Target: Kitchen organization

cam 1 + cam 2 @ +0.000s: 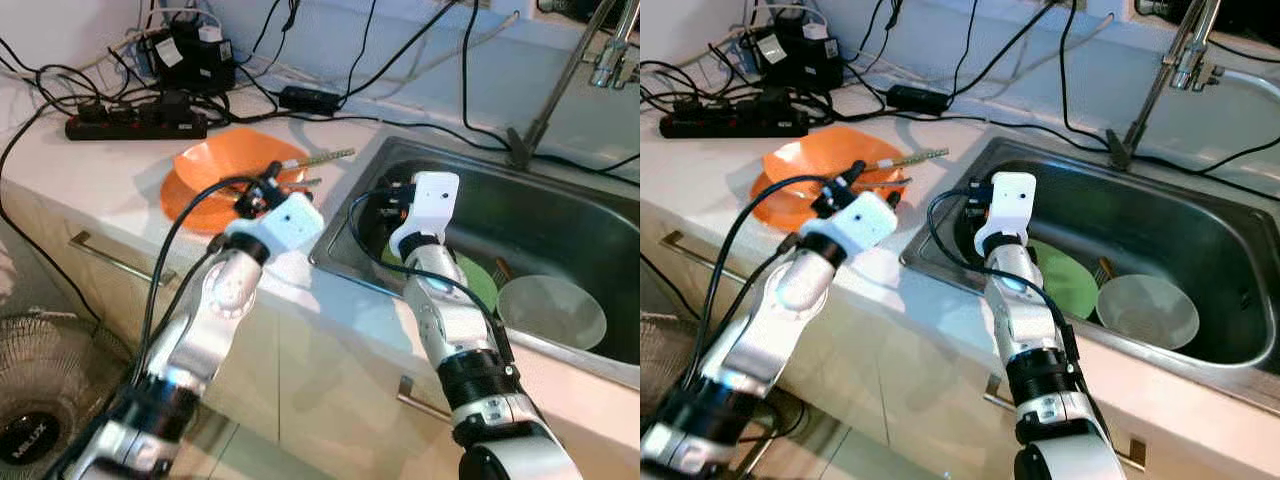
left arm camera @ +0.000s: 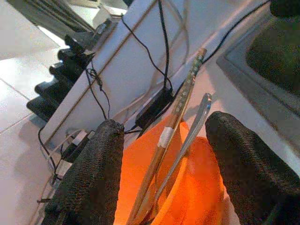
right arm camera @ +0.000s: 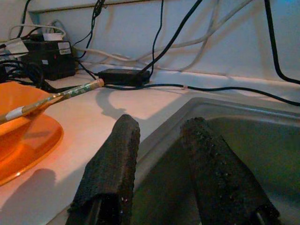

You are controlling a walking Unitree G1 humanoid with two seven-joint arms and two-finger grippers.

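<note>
An orange bowl (image 1: 235,160) sits on an orange plate (image 1: 180,205) on the white counter, left of the sink. Chopsticks (image 1: 325,157) and a metal spoon (image 2: 199,112) lie in the bowl with their handles pointing toward the sink. My left gripper (image 1: 262,190) hovers open at the bowl's near rim. In its wrist view the chopsticks (image 2: 180,101) run between the two fingers without touching them. My right gripper (image 3: 161,122) is open over the sink's left rim (image 1: 340,265), holding nothing. A green plate (image 1: 478,280) and a grey bowl (image 1: 552,310) lie in the sink.
A black power strip (image 1: 135,125), a power adapter (image 1: 312,98) and several cables cross the back of the counter. The faucet (image 1: 560,90) rises behind the sink. A drawer handle (image 1: 110,258) sticks out below the counter edge, and a fan (image 1: 40,400) stands on the floor at left.
</note>
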